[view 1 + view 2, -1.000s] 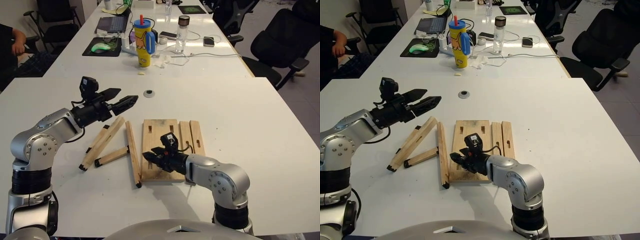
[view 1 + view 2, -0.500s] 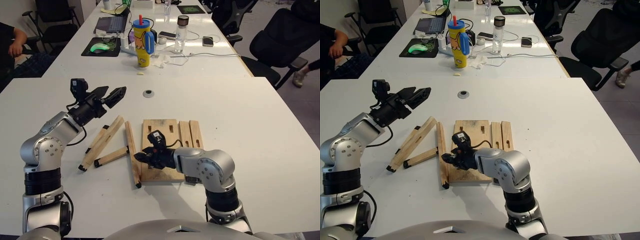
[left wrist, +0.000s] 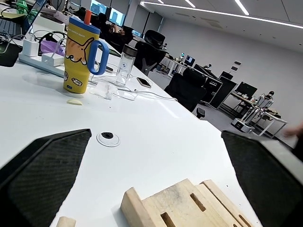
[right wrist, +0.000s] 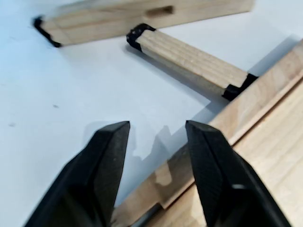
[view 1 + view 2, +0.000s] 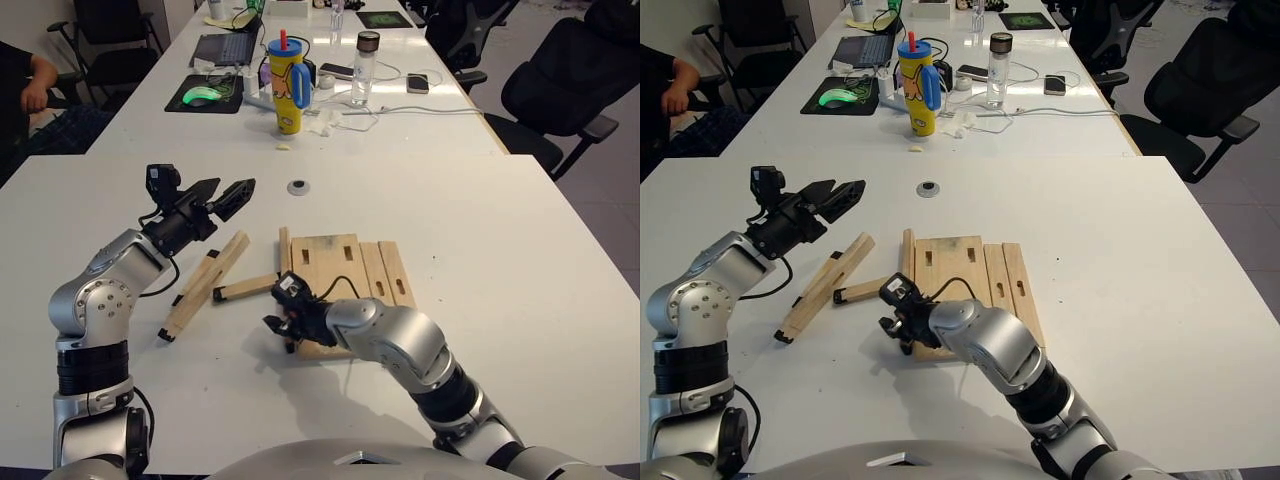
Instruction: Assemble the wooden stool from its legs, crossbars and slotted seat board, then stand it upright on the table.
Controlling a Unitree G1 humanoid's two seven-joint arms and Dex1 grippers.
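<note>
Moved: the long leg (image 5: 285,255) now lies flush along the left edge of the seat board (image 5: 328,268), where it was angled away a second ago. The crossbar (image 5: 245,288) has been shifted in, its end touching that leg. The right arm has been swung leftward.
Right hand (image 5: 281,330): fingers are spread and set low over the near end of the long leg, at the seat board's near-left corner. Nothing is gripped.
Left hand (image 5: 235,185): spread wide and held above the surface (image 5: 500,250), beyond the pair of legs (image 5: 205,283), well apart from the seat board.
Parts: all lie flat, the crossbar joined to the long leg. Two slotted slats (image 5: 383,275) lie beside the board's right edge.
Stage: judged early, with parts being gathered.
Risk: on closing, the board's edge may be pinched together with the leg, so both would be dragged. The crossbar may be knocked askew. The board is not braced.
</note>
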